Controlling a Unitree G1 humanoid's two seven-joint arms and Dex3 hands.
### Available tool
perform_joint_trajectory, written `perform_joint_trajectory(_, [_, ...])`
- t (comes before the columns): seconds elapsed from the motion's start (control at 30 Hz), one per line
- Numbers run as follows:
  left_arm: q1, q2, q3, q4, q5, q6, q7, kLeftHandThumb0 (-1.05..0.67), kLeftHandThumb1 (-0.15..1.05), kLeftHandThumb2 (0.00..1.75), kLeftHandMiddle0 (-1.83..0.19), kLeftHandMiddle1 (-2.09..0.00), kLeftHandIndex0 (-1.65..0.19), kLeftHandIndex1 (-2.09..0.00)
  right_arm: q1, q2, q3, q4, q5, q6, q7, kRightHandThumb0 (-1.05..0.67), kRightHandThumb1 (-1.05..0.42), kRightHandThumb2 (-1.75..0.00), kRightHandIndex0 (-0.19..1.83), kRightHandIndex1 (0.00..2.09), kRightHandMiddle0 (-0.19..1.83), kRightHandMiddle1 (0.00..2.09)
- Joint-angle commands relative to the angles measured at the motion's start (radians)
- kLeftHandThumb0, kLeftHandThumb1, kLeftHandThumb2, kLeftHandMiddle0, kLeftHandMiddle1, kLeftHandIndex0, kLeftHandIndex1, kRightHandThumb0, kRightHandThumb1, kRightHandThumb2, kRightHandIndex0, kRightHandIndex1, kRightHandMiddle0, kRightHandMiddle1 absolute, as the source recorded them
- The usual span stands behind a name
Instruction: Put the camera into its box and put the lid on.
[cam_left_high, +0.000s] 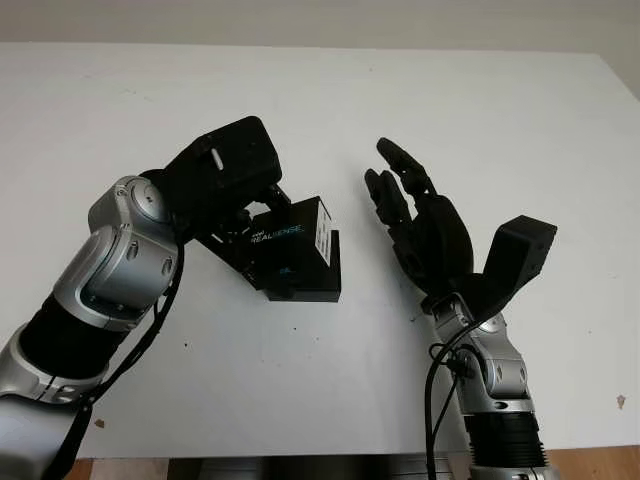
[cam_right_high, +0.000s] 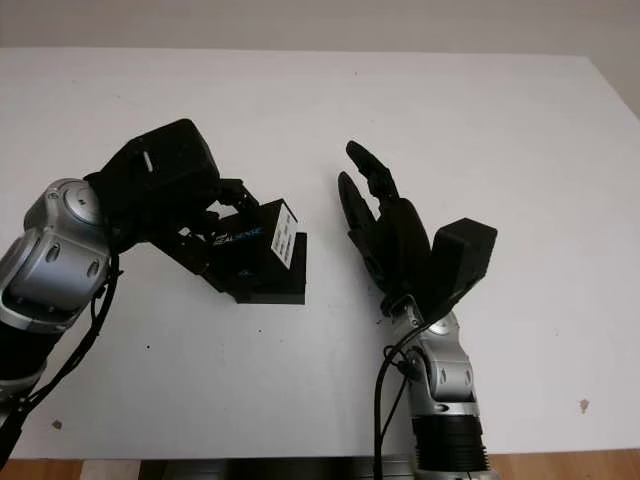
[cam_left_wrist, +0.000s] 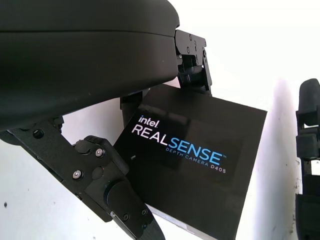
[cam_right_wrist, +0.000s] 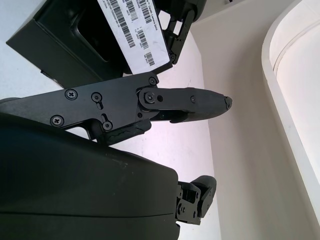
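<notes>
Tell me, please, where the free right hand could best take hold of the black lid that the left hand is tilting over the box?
Probably the lid's free edge, the side with the white barcode label, coming from the right. The left hand grips the opposite edge, and the open right hand already faces that labelled side across the table.

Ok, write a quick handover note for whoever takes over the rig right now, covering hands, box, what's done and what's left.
Left hand: fingers closed on the black RealSense lid, holding it tilted over the box base on the white table.
Right hand: open, held upright beside the box, not touching it.
Done: lid is at the box, one edge raised. Whether the camera is inside cannot be seen.
Left: lower the lid square onto the base, press it shut, release.
</notes>
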Motion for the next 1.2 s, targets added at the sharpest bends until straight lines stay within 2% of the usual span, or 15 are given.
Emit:
perform_joint_trajectory(0.0, [-0.021, 0.008, -0.048, -0.029, -0.022, 0.026, -0.008, -0.37, 1.04, 0.06, -0.13, -1.78, -0.11, -1.64, 0.004, 0.006, 0.002, 0.001, -0.006, -0.018, -0.004, -0.64, -1.05, -0.32, 0.12, 0.07, -0.1, 0.63])
perform_joint_trajectory(0.03, [-0.027, 0.016, -0.062, -0.032, -0.027, 0.031, -0.008, -0.38, 1.04, 0.06, -0.02, -1.67, -0.03, -1.58, 0.004, 0.007, 0.003, 0.003, -0.008, -0.021, -0.005, -0.64, -1.05, -0.32, 0.12, 0.07, -0.1, 0.63])
perform_joint_trajectory(0.07, [-0.035, 0.024, -0.078, -0.035, -0.03, 0.037, -0.007, -0.38, 1.04, 0.06, 0.08, -1.44, 0.08, -1.48, 0.004, 0.008, 0.004, 0.005, -0.011, -0.029, -0.003, -0.64, -1.05, -0.32, 0.13, 0.08, -0.1, 0.64])
perform_joint_trajectory(0.1, [-0.038, 0.031, -0.088, -0.038, -0.034, 0.037, -0.006, -0.38, 1.05, 0.06, 0.13, -1.07, 0.14, -1.26, 0.005, 0.009, 0.005, 0.007, -0.014, -0.034, -0.003, -0.64, -1.05, -0.32, 0.13, 0.08, -0.1, 0.64])
perform_joint_trajectory(0.13, [-0.041, 0.037, -0.098, -0.037, -0.039, 0.029, -0.004, -0.38, 1.05, 0.07, 0.11, -0.87, 0.17, -1.13, 0.005, 0.01, 0.005, 0.008, -0.016, -0.038, -0.003, -0.64, -1.05, -0.32, 0.13, 0.08, -0.1, 0.65])
perform_joint_trajectory(0.17, [-0.041, 0.043, -0.103, -0.037, -0.044, 0.021, -0.002, -0.39, 1.05, 0.07, 0.11, -0.77, 0.18, -1.03, 0.005, 0.011, 0.005, 0.009, -0.017, -0.04, -0.003, -0.64, -1.05, -0.32, 0.13, 0.08, -0.1, 0.65])
perform_joint_trajectory(0.2, [-0.041, 0.047, -0.107, -0.038, -0.05, 0.016, 0.0, -0.39, 1.05, 0.07, 0.11, -0.73, 0.19, -0.94, 0.006, 0.012, 0.005, 0.01, -0.017, -0.04, -0.004, -0.64, -1.05, -0.32, 0.13, 0.08, -0.1, 0.65])
perform_joint_trajectory(0.27, [-0.043, 0.052, -0.113, -0.042, -0.06, 0.019, 0.006, -0.39, 1.05, 0.08, 0.15, -0.84, 0.19, -0.81, 0.006, 0.013, 0.006, 0.008, -0.02, -0.038, -0.007, -0.65, -1.05, -0.32, 0.14, 0.08, -0.1, 0.66])
perform_joint_trajectory(0.4, [-0.038, 0.066, -0.13, -0.049, -0.067, -0.013, 0.018, -0.39, 1.05, 0.08, 0.18, -0.9, 0.19, -0.73, 0.008, 0.016, 0.006, 0.0, -0.019, -0.029, -0.013, -0.64, -1.05, -0.32, 0.14, 0.08, -0.1, 0.67])
perform_joint_trajectory(0.57, [-0.031, 0.08, -0.147, -0.056, -0.064, -0.063, 0.024, -0.43, 1.05, 0.08, 0.19, -0.98, 0.19, -0.75, 0.01, 0.016, 0.008, 0.002, -0.021, -0.037, -0.011, -0.65, -1.05, -0.32, 0.14, 0.08, -0.1, 0.67])
perform_joint_trajectory(0.7, [-0.032, 0.085, -0.149, -0.076, -0.074, -0.056, 0.02, -0.43, 1.05, 0.09, 0.19, -1.02, 0.19, -0.84, 0.01, 0.014, 0.007, 0.001, -0.02, -0.034, -0.01, -0.65, -1.05, -0.31, 0.14, 0.08, -0.11, 0.67])
perform_joint_trajectory(0.8, [-0.033, 0.091, -0.154, -0.093, -0.083, -0.044, 0.019, -0.43, 1.05, 0.08, 0.19, -0.89, 0.19, -0.79, 0.009, 0.015, 0.007, 0.004, -0.021, -0.034, -0.011, -0.64, -1.05, -0.31, 0.14, 0.07, -0.1, 0.67])
perform_joint_trajectory(1.0, [-0.04, 0.104, -0.159, -0.141, -0.108, -0.004, 0.012, -0.42, 1.05, 0.08, 0.19, -0.77, 0.19, -0.7, 0.007, 0.015, 0.006, 0.005, -0.02, -0.031, -0.012, -0.64, -1.05, -0.31, 0.14, 0.07, -0.1, 0.67])
perform_joint_trajectory(1.13, [-0.038, 0.121, -0.158, -0.17, -0.128, 0.007, 0.007, -0.42, 1.05, 0.07, 0.19, -0.63, 0.19, -0.56, 0.002, 0.018, 0.006, 0.011, -0.022, -0.031, -0.015, -0.63, -1.05, -0.3, 0.15, 0.07, -0.09, 0.67])
perform_joint_trajectory(1.17, [-0.039, 0.128, -0.161, -0.179, -0.133, 0.01, 0.005, -0.42, 1.05, 0.07, 0.19, -0.44, 0.19, -0.46, 0.002, 0.018, 0.007, 0.013, -0.022, -0.035, -0.014, -0.63, -1.05, -0.3, 0.15, 0.07, -0.1, 0.67])
